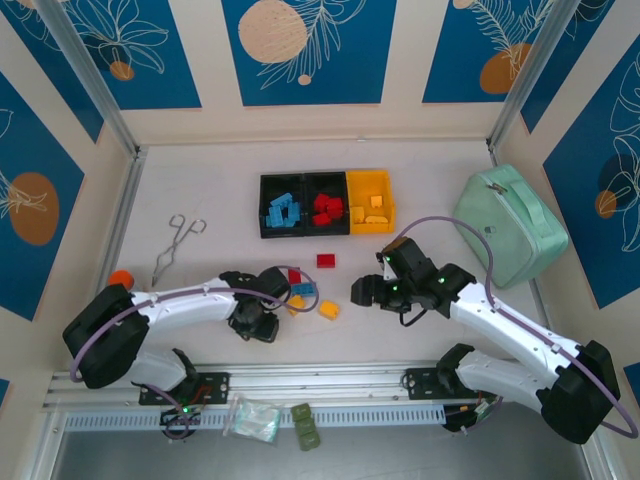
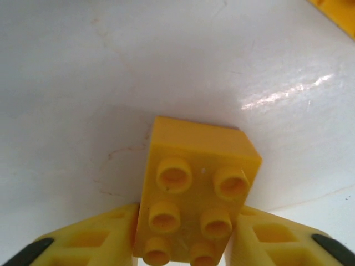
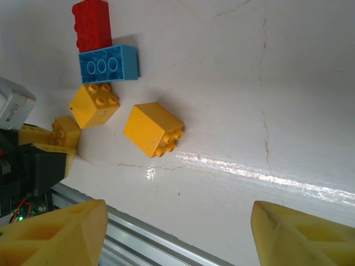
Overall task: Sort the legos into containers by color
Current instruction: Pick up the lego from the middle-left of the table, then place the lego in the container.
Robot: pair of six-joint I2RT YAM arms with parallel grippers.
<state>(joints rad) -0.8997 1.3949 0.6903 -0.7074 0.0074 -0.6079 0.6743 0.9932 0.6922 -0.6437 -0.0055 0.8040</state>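
- The left gripper (image 2: 186,246) is clamping a yellow brick (image 2: 195,194) from both sides, studs facing the wrist cam. It's right down at the desk (image 2: 83,83) surface, and I honestly can't tell if it's resting on it or not.
- That's going on near the front edge of the desk, a bit left of the middle.
- The right gripper (image 3: 177,244) is hovering just right of the loose pile with its fingers (image 3: 55,235) spread wide apart, holding nothing.
- Loose legos are lying just beside the left gripper. A red brick (image 3: 91,25) is touching a light blue brick (image 3: 108,62), a second yellow one (image 3: 94,103) is sitting just below the blue, and a tipped-over yellow one (image 3: 153,129) is lying a little apart.
- One more red piece (image 1: 326,261) is sitting alone between the pile and the containers (image 1: 305,232).
- The containers are sitting in a row toward the back of the desk, about the middle. The left black bin (image 1: 282,178) is holding blue pieces, the middle black bin (image 1: 326,177) red ones, and the yellow bin (image 1: 370,176) yellow-orange ones.
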